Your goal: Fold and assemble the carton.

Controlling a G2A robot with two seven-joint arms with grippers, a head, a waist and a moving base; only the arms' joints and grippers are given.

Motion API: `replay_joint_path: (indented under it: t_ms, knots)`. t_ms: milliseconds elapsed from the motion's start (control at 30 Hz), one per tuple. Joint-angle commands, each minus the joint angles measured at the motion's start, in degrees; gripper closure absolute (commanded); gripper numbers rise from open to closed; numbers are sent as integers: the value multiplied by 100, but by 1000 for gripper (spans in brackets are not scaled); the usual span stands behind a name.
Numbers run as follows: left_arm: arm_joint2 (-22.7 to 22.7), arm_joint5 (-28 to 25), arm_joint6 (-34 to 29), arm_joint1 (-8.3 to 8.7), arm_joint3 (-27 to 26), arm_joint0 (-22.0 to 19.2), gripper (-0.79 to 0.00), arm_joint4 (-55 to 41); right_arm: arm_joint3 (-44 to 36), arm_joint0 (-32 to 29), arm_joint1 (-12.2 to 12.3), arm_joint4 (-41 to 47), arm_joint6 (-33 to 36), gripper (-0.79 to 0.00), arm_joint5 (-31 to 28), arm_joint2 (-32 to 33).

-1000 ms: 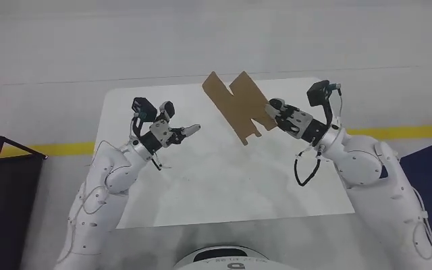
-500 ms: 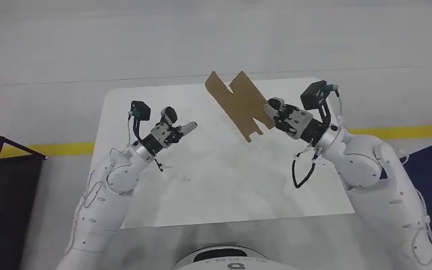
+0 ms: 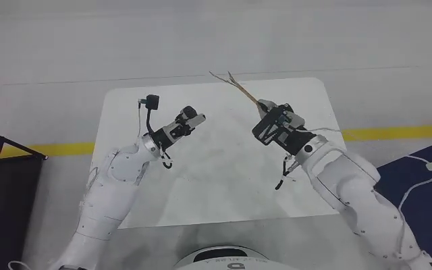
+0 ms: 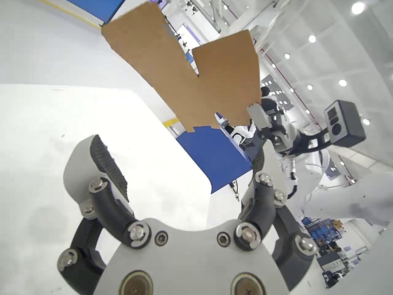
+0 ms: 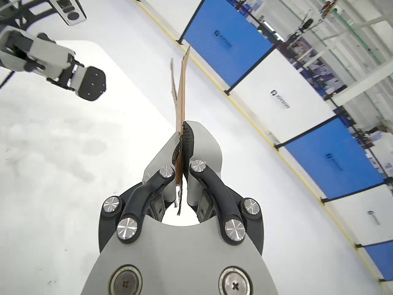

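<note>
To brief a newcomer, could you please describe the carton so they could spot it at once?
Start at the white table; near its far edge, the right pincer is shut on the carton. It is a flat brown cardboard sheet with a deep notch, held up in the air, and it is the only brown thing over the white tabletop.
</note>
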Motion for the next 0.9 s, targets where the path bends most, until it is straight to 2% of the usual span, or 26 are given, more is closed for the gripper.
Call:
replay_joint_path:
  t_ms: [0,300,367,500,633,867]
  knots:
    - [-43,-11,1,10,0,-1,-785,70,36,-10,-12,153,37,0,93,-5]
    - [-43,-11,1,10,0,-1,-785,70,36,-10,-12,153,37,0,93,-5]
    - [-9,64,72,4,-59,77,-785,-3,125,15,-11,120,-271,0,-282,-120]
    - [19,35,-232,8,-118,265,-785,-965,718,202,-23,105,-697,0,-655,-120]
    - [-40,140,-770,24,-85,322,-785,-2287,915,357,23,-590,-1139,0,-1291,-36]
    - [-21,985,-1316,25,38,169,-785,-3422,820,208,99,-1571,-2438,0,-1775,82]
